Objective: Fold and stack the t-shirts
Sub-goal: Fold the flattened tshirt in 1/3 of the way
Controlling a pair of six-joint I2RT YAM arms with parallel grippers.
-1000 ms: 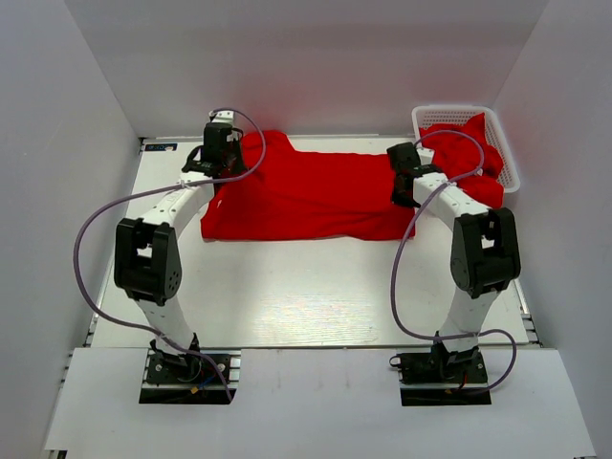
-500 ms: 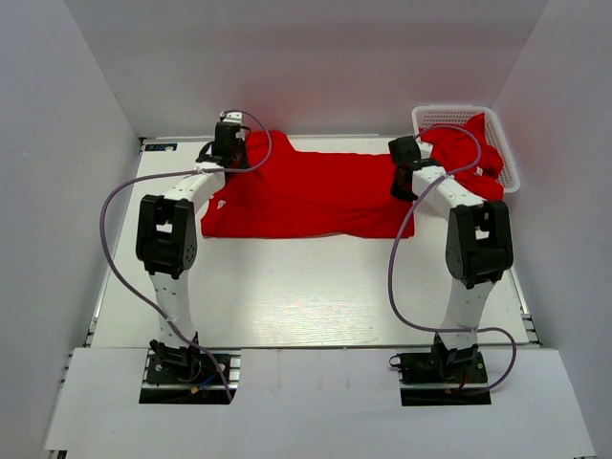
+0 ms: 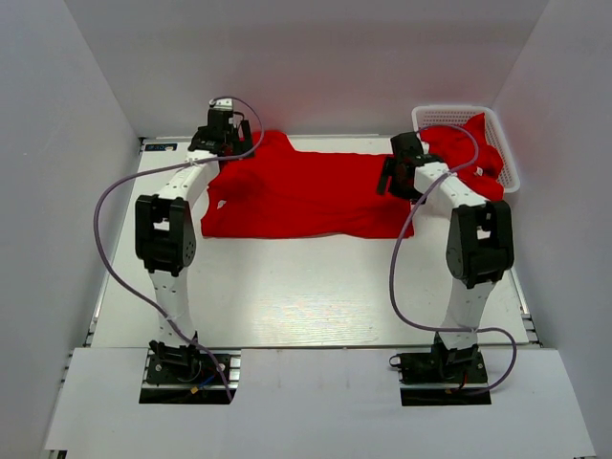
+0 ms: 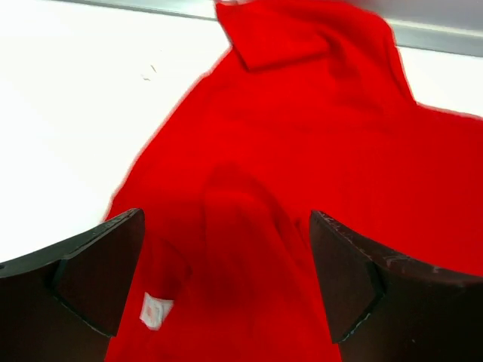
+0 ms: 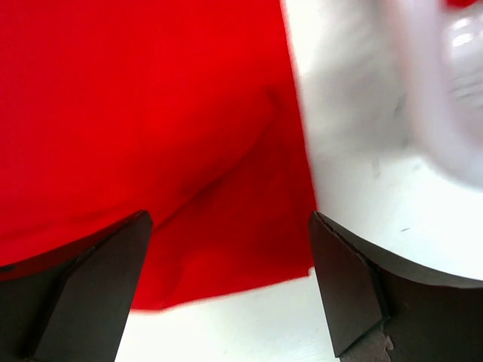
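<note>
A bright red t-shirt (image 3: 306, 196) lies spread flat across the far half of the table. My left gripper (image 3: 226, 143) hovers over its far left corner, jaws wide open and empty. The left wrist view shows the red cloth (image 4: 302, 151) below with a small white label (image 4: 155, 310). My right gripper (image 3: 398, 175) stands open over the shirt's right edge (image 5: 249, 226), holding nothing. More red t-shirts (image 3: 470, 148) are heaped in the basket at the far right.
A white lattice basket (image 3: 449, 113) sits in the far right corner, red cloth spilling over its near rim. White walls close in the table on three sides. Bare white tabletop (image 3: 306, 287) lies between the shirt and the arm bases.
Both grippers went from shut to open and let go of the shirt. The left gripper drew back toward the far left corner; the right one shifted slightly toward the back.
</note>
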